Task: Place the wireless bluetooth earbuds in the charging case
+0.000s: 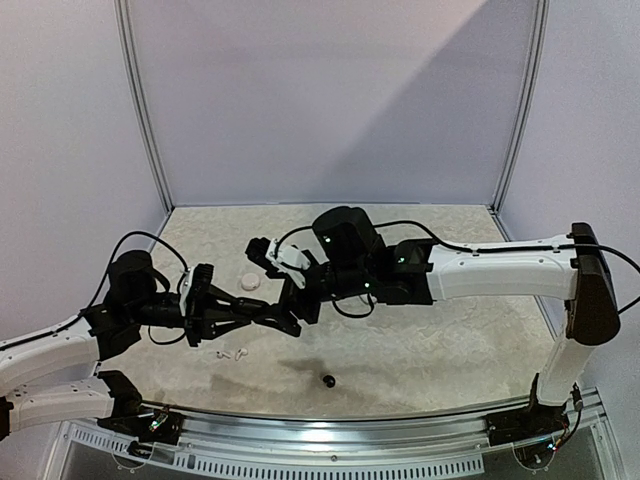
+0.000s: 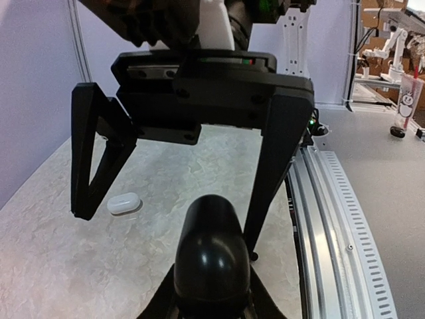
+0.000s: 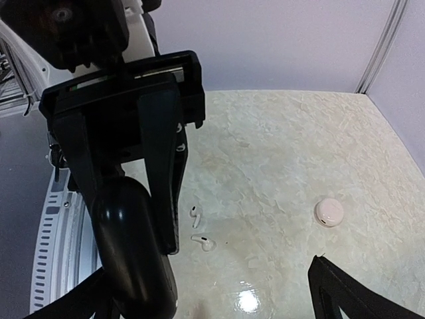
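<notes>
My left gripper (image 1: 245, 313) is shut on a glossy black pebble-shaped case (image 2: 211, 256), held above the table; the case also shows in the right wrist view (image 3: 133, 266). I cannot tell whether its lid is open. My right gripper (image 1: 292, 298) is open, with its fingers (image 2: 272, 166) spread wide on either side of the case and not touching it. Two white earbuds (image 3: 195, 214) (image 3: 206, 243) lie on the table below, and show in the top view (image 1: 232, 352). A black earbud (image 1: 328, 380) lies near the front edge.
A pale closed case (image 1: 250, 282) lies on the table behind the grippers, also seen in the right wrist view (image 3: 329, 211). A metal rail (image 1: 350, 425) runs along the near edge. Walls enclose the back and sides.
</notes>
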